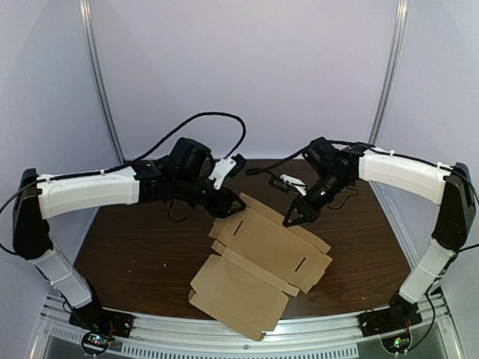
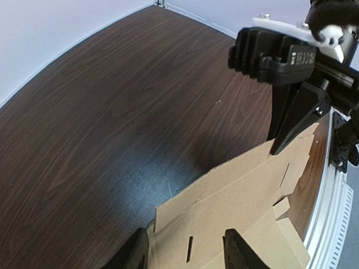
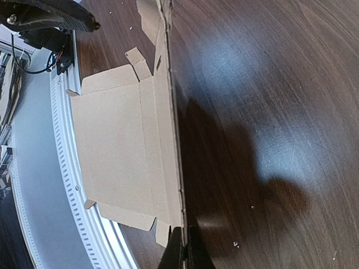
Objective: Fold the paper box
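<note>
Paper box (image 1: 262, 254) unfolded, long axis seemingly diagonal

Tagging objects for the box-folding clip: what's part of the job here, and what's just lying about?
Part of the job:
- cardboard box, unfolded, far panel held up at a tilt
- left gripper, open, box edge between its fingers
- right gripper, pinched on the box's far flap

Not part of it:
- table
- cables
- metal rail at the near edge

Paper box (image 1: 258, 258): matt brown cardboard, smooth faces. Tabletop (image 1: 142, 254) under left tool (image 1: 230, 203) and right tool (image 1: 293, 218): dark wood grain, semi-glossy, glare patches. Both tools matt black plastic. Arm shells (image 1: 90, 191) smooth white plastic.
</note>
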Available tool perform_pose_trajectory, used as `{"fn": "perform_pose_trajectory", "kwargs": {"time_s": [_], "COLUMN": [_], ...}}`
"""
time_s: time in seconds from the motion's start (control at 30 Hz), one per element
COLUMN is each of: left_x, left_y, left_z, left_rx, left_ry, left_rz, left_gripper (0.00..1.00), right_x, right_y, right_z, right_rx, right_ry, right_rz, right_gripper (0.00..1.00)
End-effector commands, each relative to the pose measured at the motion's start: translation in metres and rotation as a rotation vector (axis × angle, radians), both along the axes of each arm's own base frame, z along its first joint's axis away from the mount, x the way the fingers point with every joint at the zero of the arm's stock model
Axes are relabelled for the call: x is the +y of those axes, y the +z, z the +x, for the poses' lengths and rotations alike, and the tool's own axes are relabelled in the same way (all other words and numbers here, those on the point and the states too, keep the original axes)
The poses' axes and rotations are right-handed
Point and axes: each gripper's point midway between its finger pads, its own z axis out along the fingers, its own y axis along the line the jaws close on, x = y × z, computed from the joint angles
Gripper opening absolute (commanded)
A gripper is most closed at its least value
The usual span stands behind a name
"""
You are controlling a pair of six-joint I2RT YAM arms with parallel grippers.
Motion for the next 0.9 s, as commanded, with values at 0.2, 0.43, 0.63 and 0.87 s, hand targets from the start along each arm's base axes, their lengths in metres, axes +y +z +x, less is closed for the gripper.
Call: {"fn": "perform_pose_trajectory", "kwargs": {"time_s": [0.2, 0.43, 0.63, 0.87], "left_x": [-0.019, -0.029, -0.037, -0.033], "left_y": [0.043, 0.061, 0.066, 0.077], "left_z": [0.016, 0.015, 0.002, 0.003], "left_rx": [-0.143, -0.167, -0.147, -0.200], "left_ry": [0.009, -0.039, -0.080, -0.026], "left_rz": [-0.064, -0.079, -0.084, -0.055], "left_gripper": [0.48, 0.46, 0.28, 0.51], "right_x": [-0.006, -0.007, -0.008, -0.011], "right_y": [0.025, 0.046, 0.055, 0.080], "right_z": [-0.007, -0.004, 0.001, 0.009], "right_rx": [0.015, -0.023, -0.034, -0.097], "right_ry": [-0.019, -0.020, -0.048, -0.068], "right_rz": [0.058, 0.069, 0.082, 0.127], "right_gripper": [0.00, 0.00, 0.00, 0.00]}}
